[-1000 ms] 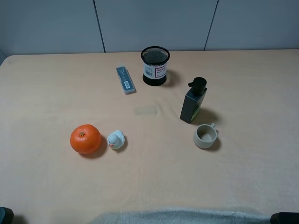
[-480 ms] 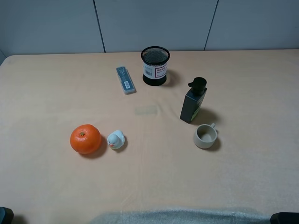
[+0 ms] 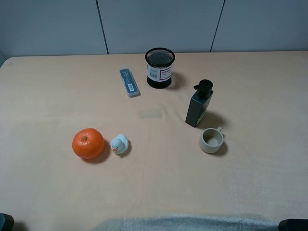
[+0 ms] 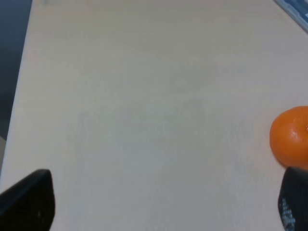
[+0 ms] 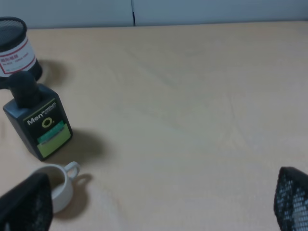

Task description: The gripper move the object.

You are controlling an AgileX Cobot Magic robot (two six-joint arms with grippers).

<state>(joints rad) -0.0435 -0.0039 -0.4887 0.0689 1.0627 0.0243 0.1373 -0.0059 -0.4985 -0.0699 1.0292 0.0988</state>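
The slim grey-blue case [image 3: 129, 82] lies flat on the tan table [image 3: 57, 96] at the back, just left of the black mesh cup [image 3: 160, 67]. One corner of the case shows in the left wrist view [image 4: 296, 6]. My left gripper [image 4: 161, 202] is open and empty, high over the table's front left, with the orange [image 4: 291, 136] beside one finger. My right gripper [image 5: 159, 202] is open and empty at the front right, far from the case. In the high view only dark bits of the arms show at the two bottom corners.
A dark green pump bottle [image 3: 199, 104] stands right of centre with a small grey mug [image 3: 211, 140] in front of it. An orange [image 3: 88, 143] and a small white duck toy [image 3: 119, 144] sit at the front left. A grey cloth [image 3: 183, 223] lies along the front edge.
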